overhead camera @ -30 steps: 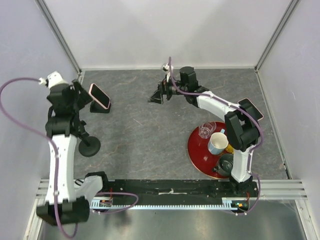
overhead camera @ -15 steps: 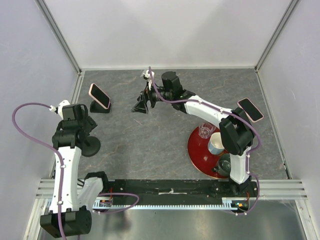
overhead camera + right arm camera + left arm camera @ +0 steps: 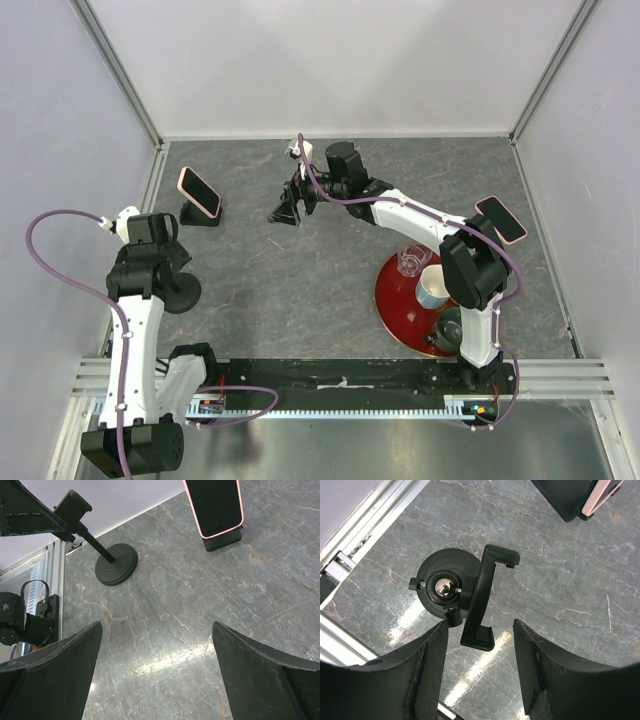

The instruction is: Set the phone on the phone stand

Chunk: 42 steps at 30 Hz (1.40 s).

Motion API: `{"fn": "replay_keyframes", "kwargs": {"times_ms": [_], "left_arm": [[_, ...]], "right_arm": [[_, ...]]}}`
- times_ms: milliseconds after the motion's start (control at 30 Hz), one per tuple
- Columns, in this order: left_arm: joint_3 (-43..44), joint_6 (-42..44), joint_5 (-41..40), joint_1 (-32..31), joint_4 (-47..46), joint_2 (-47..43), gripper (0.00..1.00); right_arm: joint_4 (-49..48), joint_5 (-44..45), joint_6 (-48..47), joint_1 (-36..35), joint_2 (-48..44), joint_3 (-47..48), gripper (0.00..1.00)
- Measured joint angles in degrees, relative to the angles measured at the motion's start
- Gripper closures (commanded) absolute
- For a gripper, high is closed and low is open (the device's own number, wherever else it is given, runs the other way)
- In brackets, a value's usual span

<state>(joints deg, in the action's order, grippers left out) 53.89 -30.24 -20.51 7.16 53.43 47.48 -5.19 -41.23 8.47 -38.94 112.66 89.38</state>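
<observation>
Grey marbled surface (image 3: 300, 290) is carrying the phone stand (image 3: 431, 572) near its left edge, with the left hand (image 3: 481, 645) hovering above it, partly open and empty. Right hand (image 3: 156, 630), wide open and empty, is facing the pink-cased phone (image 3: 215, 505) leaning at far left; the left hand grasping the phone stand is judged the next move.

phone (image 3: 198, 191) far left | phone stand (image 3: 182, 292) before it | plate (image 3: 392, 300) right
</observation>
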Motion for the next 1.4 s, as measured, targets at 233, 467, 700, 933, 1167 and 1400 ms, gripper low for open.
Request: {"fn": "replay_keyframes", "kwargs": {"times_ms": [233,467,700,933,1167,1400], "left_arm": [[-1.88,-0.26,-0.11,0.00,-1.22,1.46,0.77],[-1.99,0.42,-0.37,0.00,-2.29,1.16,0.98],[-1.62,6.23,11.87,-0.07,-2.78,-0.09,0.98],[0.90,10.01,21.00,-13.92,-5.20,2.80,0.98],[7.96,15.45,22.69,-32.79,-13.22,17.55,0.98],[22.73,25.00,27.34,-33.57,-17.70,37.88,0.98]], "right_arm": [[0.24,0.07,-0.72,-0.07,0.00,0.00,0.02],[0.57,0.15,-0.87,0.15,0.00,0.00,0.02],[0.59,0.13,-1.07,1.27,0.00,0.00,0.02],[0.39,0.24,-1.03,5.35,-0.35,-1.77,0.02],[-4.04,-0.15,-0.20,11.85,-2.73,-9.57,0.02],[-9.51,0.92,-0.39,17.42,-9.27,-18.58,0.09]]}}
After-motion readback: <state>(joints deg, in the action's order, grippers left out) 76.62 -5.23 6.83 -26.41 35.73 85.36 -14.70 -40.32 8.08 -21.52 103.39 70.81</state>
